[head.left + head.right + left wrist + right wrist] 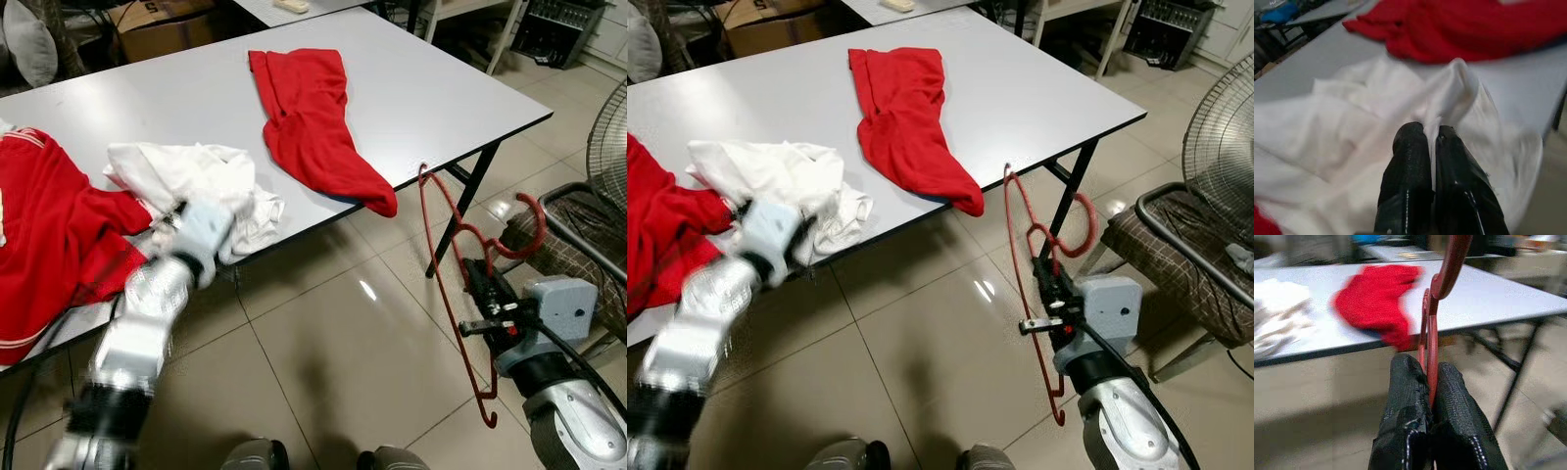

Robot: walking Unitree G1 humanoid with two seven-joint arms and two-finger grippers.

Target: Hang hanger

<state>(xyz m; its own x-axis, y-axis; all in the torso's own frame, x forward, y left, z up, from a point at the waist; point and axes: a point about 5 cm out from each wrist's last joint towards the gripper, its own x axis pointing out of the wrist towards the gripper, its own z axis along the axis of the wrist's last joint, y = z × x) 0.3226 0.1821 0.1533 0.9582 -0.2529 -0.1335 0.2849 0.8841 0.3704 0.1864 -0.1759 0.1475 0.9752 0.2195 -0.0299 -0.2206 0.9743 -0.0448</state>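
At lower right of the head view, the right gripper (477, 277) holds the red hanger (453, 294), jaws clamped on its wire just below the hook; the hanger hangs over the tiled floor (323, 343) beside the table (441, 88) edge. At left, the left gripper (1432, 134) has its jaws nearly together, pinching the white garment (196, 176) on the table. A red garment (313, 117) lies at upper centre, another red cloth (49, 235) at far left.

Open tiled floor (323, 333) lies between the table (460, 88) and fan (609, 147).
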